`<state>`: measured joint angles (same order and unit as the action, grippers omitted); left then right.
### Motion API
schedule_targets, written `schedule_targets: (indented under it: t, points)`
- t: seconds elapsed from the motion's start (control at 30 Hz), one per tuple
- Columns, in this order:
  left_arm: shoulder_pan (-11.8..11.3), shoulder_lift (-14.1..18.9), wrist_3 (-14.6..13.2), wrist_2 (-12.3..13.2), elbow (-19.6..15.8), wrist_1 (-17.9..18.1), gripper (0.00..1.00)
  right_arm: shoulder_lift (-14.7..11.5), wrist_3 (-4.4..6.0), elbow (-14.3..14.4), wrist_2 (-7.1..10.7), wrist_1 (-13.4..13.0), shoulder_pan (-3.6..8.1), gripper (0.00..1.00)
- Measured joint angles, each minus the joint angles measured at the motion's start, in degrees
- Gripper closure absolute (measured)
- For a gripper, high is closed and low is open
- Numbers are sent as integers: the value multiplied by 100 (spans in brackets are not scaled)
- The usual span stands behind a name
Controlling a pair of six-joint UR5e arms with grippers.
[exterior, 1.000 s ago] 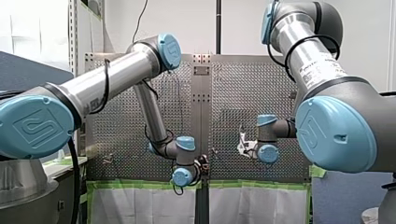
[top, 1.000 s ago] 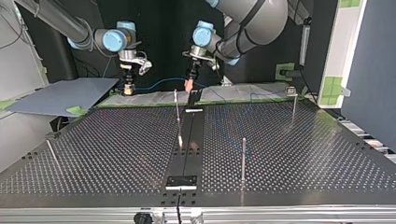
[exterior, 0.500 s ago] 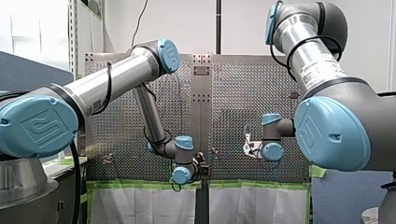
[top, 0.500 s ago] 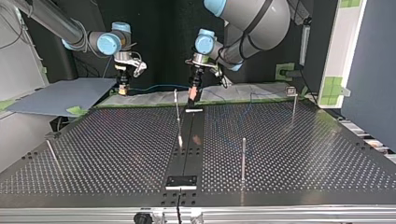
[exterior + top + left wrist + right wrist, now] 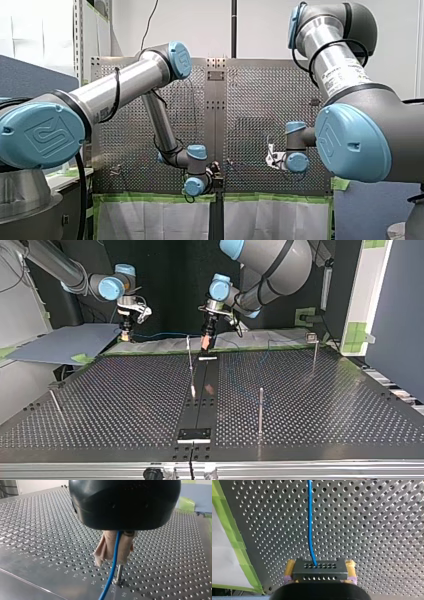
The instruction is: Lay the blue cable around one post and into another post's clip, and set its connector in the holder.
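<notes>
Gripping the connector (image 5: pixel 322 574) by its two short ends, my right gripper (image 5: pixel 320 567) is closed on it, with the yellow pads (image 5: pixel 290 568) flat against the block. The block is dark grey and rigid, with two rows of small holes. I judge this the right place to hold: hard sides, little to crush.

- The blue cable (image 5: pixel 310 525) leaves the block's middle and runs straight ahead over the perforated panel (image 5: pixel 374 530). It is thin, round, smooth-jacketed and one plain bright blue.
- Handling, as a judgement: light and limp. It will follow whichever end is pulled and take a bend round a post easily. The smooth jacket could slide through a loose pinch.
- My left gripper (image 5: pixel 116 547) is pinched tight on the cable, with beige pads (image 5: pixel 106 546) on either side. The cable drops out below and passes just beside a short metal post (image 5: pixel 119 573).

Across the panel in the top view, the cable hangs in a shallow curve between the two grippers at the far edge. A tall post (image 5: pixel 260 407) stands well apart from it, and nothing is wrapped yet. I cannot make out the clip.
</notes>
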<state>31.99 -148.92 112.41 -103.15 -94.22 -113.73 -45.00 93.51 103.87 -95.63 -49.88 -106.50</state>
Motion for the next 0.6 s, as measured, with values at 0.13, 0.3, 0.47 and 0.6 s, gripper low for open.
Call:
schedule_targets:
  t: [0.13,0.3,0.47,0.6]
  points:
    - [-12,-8,12,34,15,-13,100,7,-18,4,0,3,35,98]
    - [-19,-117,24,74,50,-14,100,43,-94,7,28,-14,55,98]
    - [-31,-181,27,92,125,-26,100,171,-109,4,150,-144,73,98]
    - [-51,-191,20,97,273,-126,100,207,-88,-1,198,-277,97,98]
